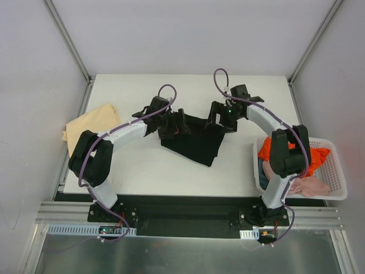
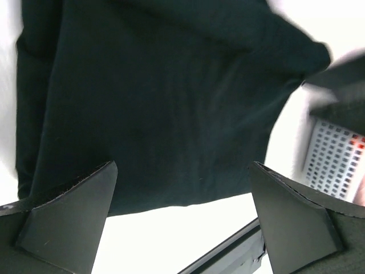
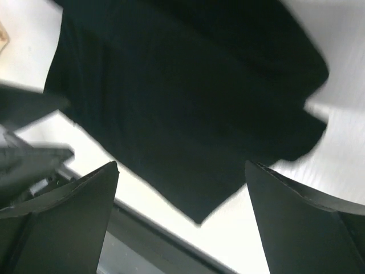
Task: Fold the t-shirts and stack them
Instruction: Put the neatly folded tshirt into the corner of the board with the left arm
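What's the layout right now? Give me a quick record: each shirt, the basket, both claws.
black t-shirt: middle of the table, lying flat, uneven outline, not held
tan t-shirt: table's left edge, apart from the black one
basket: white mesh, table's right edge
orange t-shirt: in the basket, far part
pink t-shirt: in the basket, near part
left claw: open, over the black t-shirt, holding nothing
right claw: open, over the black t-shirt, holding nothing
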{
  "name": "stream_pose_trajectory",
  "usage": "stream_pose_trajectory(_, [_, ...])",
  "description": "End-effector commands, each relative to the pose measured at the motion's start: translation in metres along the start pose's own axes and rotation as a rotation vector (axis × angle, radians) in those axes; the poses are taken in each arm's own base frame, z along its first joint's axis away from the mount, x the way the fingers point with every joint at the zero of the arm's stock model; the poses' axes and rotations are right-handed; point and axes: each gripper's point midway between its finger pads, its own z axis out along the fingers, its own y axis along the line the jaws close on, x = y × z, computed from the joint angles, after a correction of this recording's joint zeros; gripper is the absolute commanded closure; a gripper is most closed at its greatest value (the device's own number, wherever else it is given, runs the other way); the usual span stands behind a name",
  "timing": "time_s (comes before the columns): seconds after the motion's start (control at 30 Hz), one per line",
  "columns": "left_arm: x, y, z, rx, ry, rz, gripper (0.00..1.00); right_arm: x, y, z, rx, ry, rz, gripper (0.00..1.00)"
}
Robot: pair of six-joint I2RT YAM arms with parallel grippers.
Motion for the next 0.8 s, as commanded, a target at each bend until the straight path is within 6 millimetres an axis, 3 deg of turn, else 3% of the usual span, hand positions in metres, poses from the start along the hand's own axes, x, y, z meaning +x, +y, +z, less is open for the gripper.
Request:
stream_pose_trajectory(0.0, [0.015, 0.009, 0.005, 0.006, 0.031, -0.054, 0.01, -0.043, -0.011, 0.035, 0.045, -0.030, -0.010, 0.04])
stream_pose_trajectory(0.03, [0.026, 0.017, 0.007, -0.010, 0.052, -0.067, 0.01, -0.047, -0.021, 0.042, 0.093, -0.018, -0.002, 0.04])
stream_pose_trajectory(0.07, [0.031, 0.020, 0.007, -0.016, 0.060, -0.070, 0.01, -0.066, -0.014, 0.042, 0.088, -0.046, -0.014, 0.04])
stream_pose_trajectory(0.1, [0.036, 0.023, 0.007, -0.021, 0.066, -0.075, 0.01, -0.063, -0.024, 0.059, 0.103, -0.004, 0.007, 0.04])
stream_pose_trajectory(0.17, [0.053, 0.031, 0.008, -0.040, 0.096, -0.090, 0.01, -0.068, -0.020, 0.071, 0.074, 0.013, 0.025, 0.04])
stream_pose_trajectory(0.33, [0.092, 0.044, 0.007, -0.078, 0.150, -0.110, 0.01, -0.059, -0.010, 0.068, 0.066, 0.012, -0.003, 0.04])
stream_pose_trajectory(0.5, [0.121, 0.033, -0.020, -0.039, 0.152, -0.081, 0.01, -0.042, 0.007, 0.029, 0.058, -0.034, -0.073, 0.04])
stream_pose_trajectory(0.53, [0.121, 0.030, -0.025, -0.035, 0.130, -0.080, 0.01, -0.039, 0.012, 0.021, 0.057, -0.046, -0.099, 0.04])
stream_pose_trajectory(0.57, [0.117, 0.019, -0.038, 0.000, 0.087, -0.062, 0.01, -0.039, 0.025, 0.002, 0.039, -0.088, -0.129, 0.04])
stream_pose_trajectory(0.63, [0.120, 0.012, -0.049, 0.022, 0.056, -0.036, 0.01, -0.021, 0.028, -0.007, 0.044, -0.090, -0.166, 0.04])
stream_pose_trajectory(0.67, [0.115, 0.004, -0.060, 0.056, 0.023, -0.024, 0.01, -0.017, 0.039, -0.026, 0.023, -0.130, -0.192, 0.04])
stream_pose_trajectory(0.7, [0.114, 0.006, -0.063, 0.052, 0.004, -0.016, 0.01, -0.014, 0.043, -0.031, 0.007, -0.152, -0.209, 0.04])
stream_pose_trajectory(0.73, [0.111, 0.009, -0.065, 0.038, -0.016, -0.011, 0.01, 0.006, 0.039, -0.028, 0.003, -0.126, -0.202, 0.04])
stream_pose_trajectory(0.77, [0.103, 0.017, -0.067, -0.010, -0.064, -0.012, 0.01, 0.010, 0.048, -0.044, -0.025, -0.170, -0.216, 0.04])
